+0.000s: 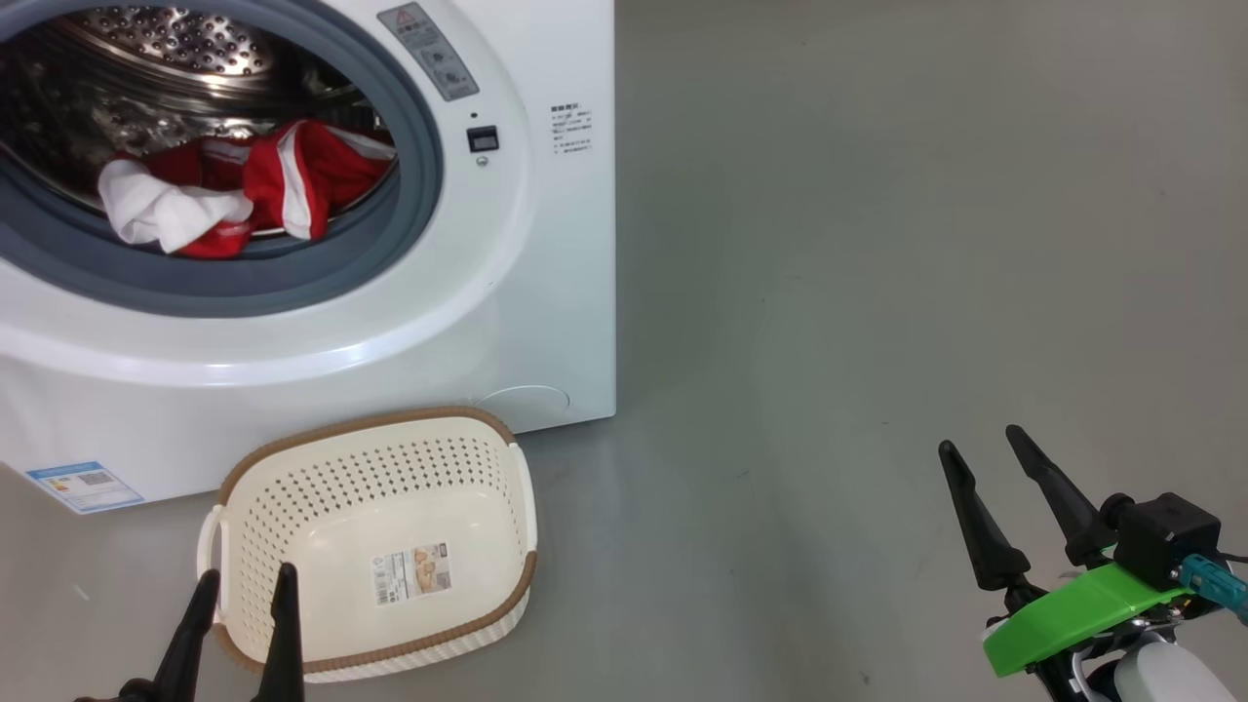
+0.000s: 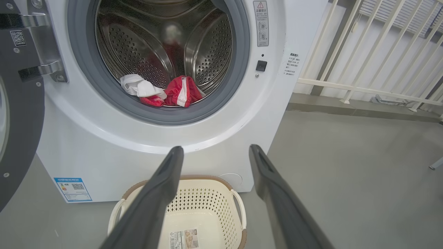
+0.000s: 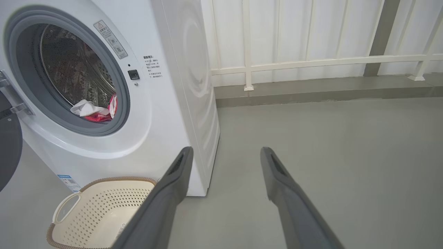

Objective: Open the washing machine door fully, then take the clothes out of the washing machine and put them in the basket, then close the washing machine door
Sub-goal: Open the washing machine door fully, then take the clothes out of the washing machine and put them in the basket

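Grey floor (image 1: 877,244) bears one washing machine (image 1: 546,244) holding one red garment (image 1: 292,175), one basket (image 1: 322,487); left gripper (image 1: 248,573) and right gripper (image 1: 979,439) gape.

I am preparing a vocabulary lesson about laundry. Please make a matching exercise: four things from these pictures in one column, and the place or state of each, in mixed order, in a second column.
Column A
1. red and white garment
2. cream perforated plastic basket
3. round black-rimmed door
4. right gripper

Column B
a. swung open on its metal hinge
b. lying in the perforated steel drum
c. on the grey floor before the white front-loading washing machine, no clothes in it
d. open, holding nothing

Pairs: 1-b, 2-c, 3-a, 4-d
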Controlling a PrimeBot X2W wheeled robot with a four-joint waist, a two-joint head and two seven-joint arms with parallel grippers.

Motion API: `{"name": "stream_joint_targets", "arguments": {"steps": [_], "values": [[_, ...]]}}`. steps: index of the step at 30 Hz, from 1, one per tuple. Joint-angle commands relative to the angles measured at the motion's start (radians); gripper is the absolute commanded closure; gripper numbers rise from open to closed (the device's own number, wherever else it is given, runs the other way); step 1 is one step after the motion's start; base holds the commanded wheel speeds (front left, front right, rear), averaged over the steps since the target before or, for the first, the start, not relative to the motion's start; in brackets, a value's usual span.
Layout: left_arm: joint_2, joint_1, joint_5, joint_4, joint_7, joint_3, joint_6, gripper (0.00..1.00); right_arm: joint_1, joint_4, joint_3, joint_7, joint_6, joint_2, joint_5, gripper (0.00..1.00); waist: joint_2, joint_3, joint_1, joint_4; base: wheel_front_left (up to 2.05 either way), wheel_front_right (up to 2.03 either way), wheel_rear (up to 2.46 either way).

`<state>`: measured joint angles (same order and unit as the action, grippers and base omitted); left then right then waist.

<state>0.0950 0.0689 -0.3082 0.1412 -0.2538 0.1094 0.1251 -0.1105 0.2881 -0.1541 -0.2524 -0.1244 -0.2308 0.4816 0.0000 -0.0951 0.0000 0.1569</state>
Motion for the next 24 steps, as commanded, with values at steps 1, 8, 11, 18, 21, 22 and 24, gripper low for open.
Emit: {"name": "stream_joint_targets", "arguments": {"steps": [1, 8, 11, 18, 21, 22, 24], "values": [[0.018, -0.006, 0.001, -0.030, -0.008, 0.027, 0.006, 0.00, 0.001, -0.030, -0.010, -0.009, -0.006, -0.014, -0.006, 0.00, 0.0000, 0.000, 0.0000, 0.006, 0.00, 0.00, 0.00], [0.020, -0.007, 0.003, -0.027, -0.008, 0.028, 0.006, 0.00, -0.002, -0.032, -0.002, -0.009, -0.006, -0.011, -0.011, 0.00, 0.0000, -0.004, 0.0000, 0.010, 0.00, 0.00, 0.00], [0.020, -0.007, 0.005, -0.026, -0.008, 0.026, 0.006, 0.00, -0.003, -0.034, 0.001, -0.009, -0.006, -0.009, -0.014, 0.00, 0.0000, -0.004, 0.0000, 0.007, 0.00, 0.00, 0.00], [0.020, -0.010, 0.007, -0.032, -0.008, 0.029, 0.006, 0.00, -0.005, -0.036, 0.000, -0.009, -0.006, -0.008, -0.016, 0.00, 0.0000, -0.005, 0.0000, -0.001, 0.00, 0.00, 0.00], [0.020, -0.011, 0.016, -0.033, -0.008, 0.030, 0.006, 0.00, -0.006, -0.036, 0.001, -0.009, -0.006, -0.008, -0.017, 0.00, 0.0000, -0.005, 0.0000, -0.003, 0.00, 0.00, 0.00], [0.019, -0.012, 0.020, -0.033, -0.008, 0.032, 0.006, 0.00, -0.006, -0.036, 0.001, -0.009, -0.006, -0.008, -0.017, 0.00, 0.0000, -0.005, 0.0000, -0.003, 0.00, 0.00, 0.00], [0.017, -0.012, 0.023, -0.033, -0.008, 0.033, 0.006, 0.00, -0.006, -0.035, 0.000, -0.009, -0.006, -0.008, -0.017, 0.00, 0.0000, -0.003, 0.0000, -0.003, 0.00, 0.00, 0.00]]}}
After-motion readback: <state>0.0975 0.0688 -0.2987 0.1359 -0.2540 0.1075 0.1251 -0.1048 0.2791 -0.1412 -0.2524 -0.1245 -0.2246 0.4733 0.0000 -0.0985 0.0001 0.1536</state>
